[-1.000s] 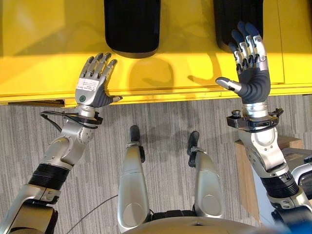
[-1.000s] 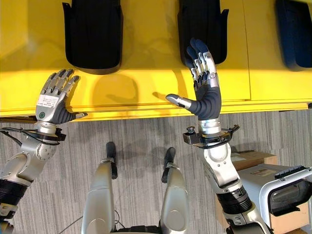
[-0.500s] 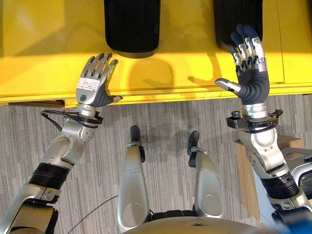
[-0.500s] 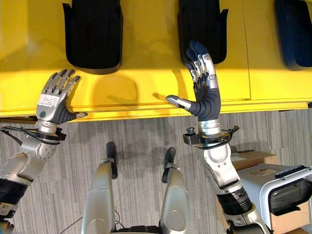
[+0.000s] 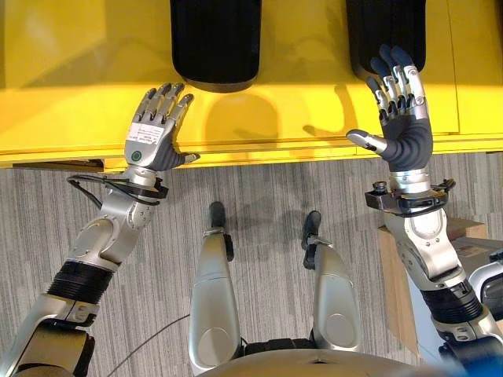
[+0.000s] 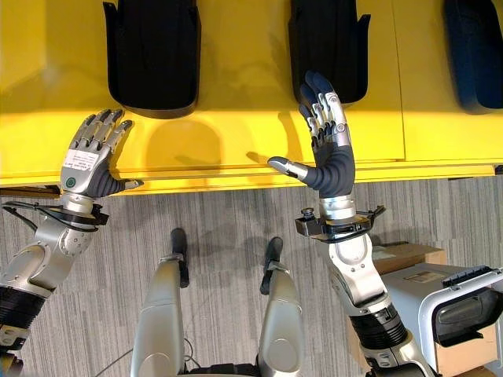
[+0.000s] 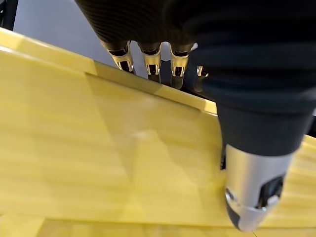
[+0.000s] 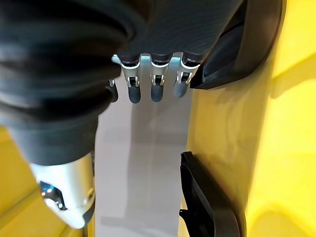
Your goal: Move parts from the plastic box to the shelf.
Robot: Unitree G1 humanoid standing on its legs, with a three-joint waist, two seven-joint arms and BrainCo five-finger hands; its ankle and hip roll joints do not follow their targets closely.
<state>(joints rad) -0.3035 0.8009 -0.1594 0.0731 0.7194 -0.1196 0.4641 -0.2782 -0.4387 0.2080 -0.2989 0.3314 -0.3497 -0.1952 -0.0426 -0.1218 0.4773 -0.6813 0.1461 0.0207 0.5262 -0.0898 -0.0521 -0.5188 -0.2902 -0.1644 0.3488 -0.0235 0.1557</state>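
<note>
Left eye view: both hands empty over the yellow shelf [image 5: 275, 118], barely changed in the last second.
Left hand [image 5: 153, 129] and right hand [image 5: 402, 118] spread flat, fingers straight; right eased slightly back from its black part [image 5: 385, 31]. Second part [image 5: 214, 43] sits alongside. Placement looks finished.

There are three black parts on one yellow shelf [image 6: 236, 133]: one on the left [image 6: 152, 55]; one in the middle [image 6: 330, 43]; one on the right [image 6: 475, 47]; there are two robot hands, the left hand [image 6: 86, 161] and the right hand [image 6: 330, 153].
</note>
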